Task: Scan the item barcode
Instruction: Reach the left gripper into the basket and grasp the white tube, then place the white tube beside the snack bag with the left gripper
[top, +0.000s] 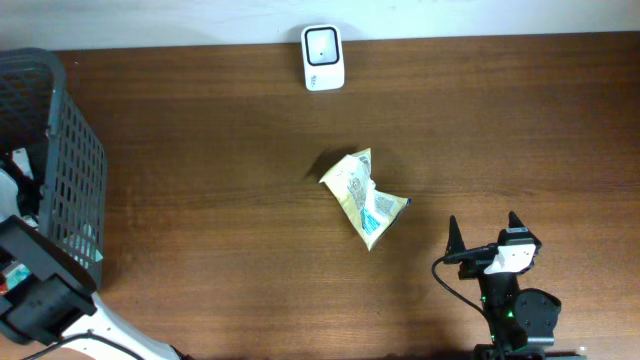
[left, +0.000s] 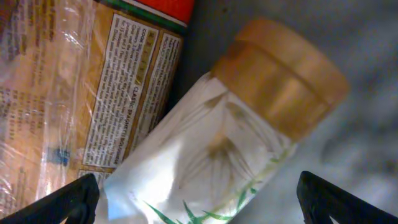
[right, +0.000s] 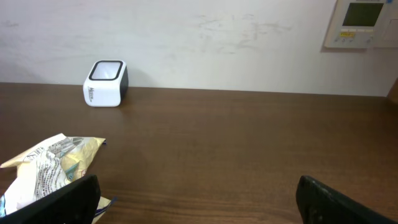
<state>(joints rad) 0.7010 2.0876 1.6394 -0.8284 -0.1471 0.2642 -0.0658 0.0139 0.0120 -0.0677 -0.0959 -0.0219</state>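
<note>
Right pincer (top: 483, 228) sits at 5 o'clock on my brown wooden tabletop (top: 200, 250), jaws wide, holding nothing. Left pincer (left: 199, 199), also spread and empty, is down at the dark grey mesh basket (top: 70, 150) at 9 o'clock, above a white leaf-print pouch with a tan cap (left: 205, 162). Crumpled yellow-and-white snack packet (top: 363, 195) lies mid-tabletop. White box scanner (top: 323, 57) stands at 12 o'clock, at the far edge.
</note>
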